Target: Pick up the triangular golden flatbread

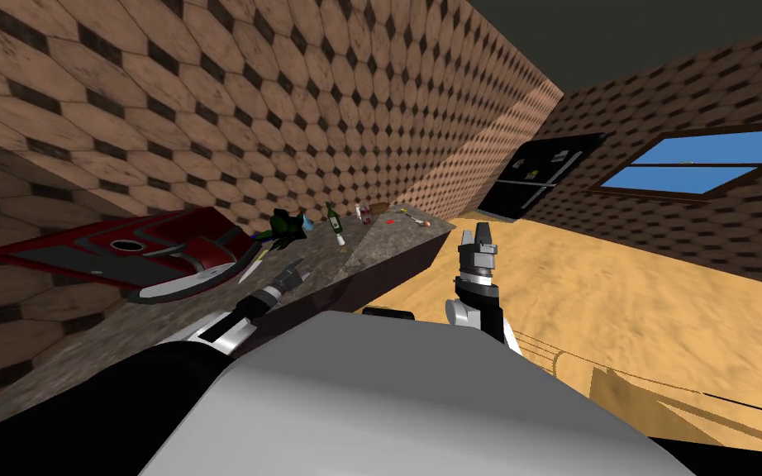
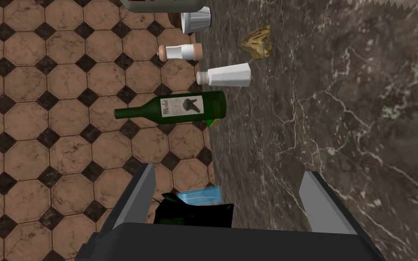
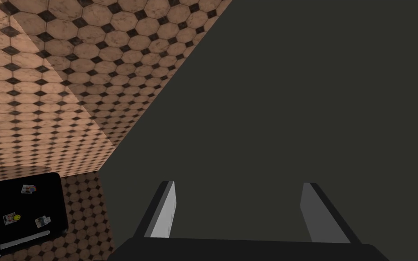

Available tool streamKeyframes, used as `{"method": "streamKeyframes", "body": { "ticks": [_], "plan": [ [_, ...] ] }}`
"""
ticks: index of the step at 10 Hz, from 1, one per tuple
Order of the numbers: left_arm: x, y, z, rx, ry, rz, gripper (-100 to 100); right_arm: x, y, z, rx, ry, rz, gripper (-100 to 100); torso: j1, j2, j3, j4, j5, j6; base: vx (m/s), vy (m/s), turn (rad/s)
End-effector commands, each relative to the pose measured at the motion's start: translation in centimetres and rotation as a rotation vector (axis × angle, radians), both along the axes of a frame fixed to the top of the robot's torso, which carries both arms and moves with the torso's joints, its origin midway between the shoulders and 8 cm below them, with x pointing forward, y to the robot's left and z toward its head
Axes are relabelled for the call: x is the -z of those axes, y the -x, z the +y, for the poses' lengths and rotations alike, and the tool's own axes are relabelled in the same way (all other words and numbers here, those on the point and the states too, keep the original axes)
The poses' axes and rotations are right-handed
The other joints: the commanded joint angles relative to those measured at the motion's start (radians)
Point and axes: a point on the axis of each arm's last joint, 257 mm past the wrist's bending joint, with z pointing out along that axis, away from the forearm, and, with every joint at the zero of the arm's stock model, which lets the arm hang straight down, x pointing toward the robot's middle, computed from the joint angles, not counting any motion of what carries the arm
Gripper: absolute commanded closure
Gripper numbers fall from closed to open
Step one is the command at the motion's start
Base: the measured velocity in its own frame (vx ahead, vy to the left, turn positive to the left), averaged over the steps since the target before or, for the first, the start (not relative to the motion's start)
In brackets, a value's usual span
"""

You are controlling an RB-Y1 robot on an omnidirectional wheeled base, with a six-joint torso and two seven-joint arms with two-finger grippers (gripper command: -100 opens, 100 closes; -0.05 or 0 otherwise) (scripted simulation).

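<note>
The flatbread [image 2: 258,41] is a small golden-brown wedge lying on the dark marbled counter [image 2: 339,136], well ahead of my left gripper [image 2: 226,195]. That gripper hangs over the counter [image 1: 388,240] with its fingers open and nothing between them; it is small in the head view [image 1: 295,268]. Between the gripper and the flatbread, along the tiled wall, stand a green wine bottle [image 2: 176,108] and a white shaker [image 2: 225,75]. My right gripper [image 1: 477,235] is raised beside the counter's end, open and empty [image 3: 237,204].
A brown-capped shaker [image 2: 181,51] and a white cup [image 2: 195,20] stand past the bottle. A blue thing [image 2: 199,195] and a dark green thing [image 2: 194,213] lie just under the left gripper. A red and black appliance [image 1: 140,248] sits on the counter's near part. A black fridge [image 1: 540,175] stands at the far wall.
</note>
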Motion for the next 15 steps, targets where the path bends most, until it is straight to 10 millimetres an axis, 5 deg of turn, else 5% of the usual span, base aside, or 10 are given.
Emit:
{"method": "streamKeyframes", "body": {
  "ticks": [1,6,9,15],
  "plan": [
    [0.7,0.1,0.9,0.001,-0.01,0.036,-100,0.0,0.0,0.0,0.0,0.0,0.0,0,0.0,0.0,0.0,0.0,0.0,0.0,0.012,-0.022,-0.1],
    [3.8,2.8,5.9,-0.059,-0.028,0.214,-100,0.0,0.0,0.0,0.0,0.0,0.0,0,0.0,0.0,0.0,0.0,0.0,0.0,0.018,-0.033,-0.147],
    [4.4,3.4,7.6,-0.069,-0.047,0.273,-100,0.0,0.0,0.0,0.0,0.0,0.0,0,-0.001,-0.001,-0.001,0.0,0.0,0.0,0.025,-0.033,-0.123],
    [6.4,7.2,14.1,-0.162,-0.089,0.465,-100,0.0,0.0,0.0,0.0,0.0,0.0,0,-0.002,-0.002,-0.001,0.0,0.0,-0.001,0.044,-0.052,-0.154]
  ]
}}
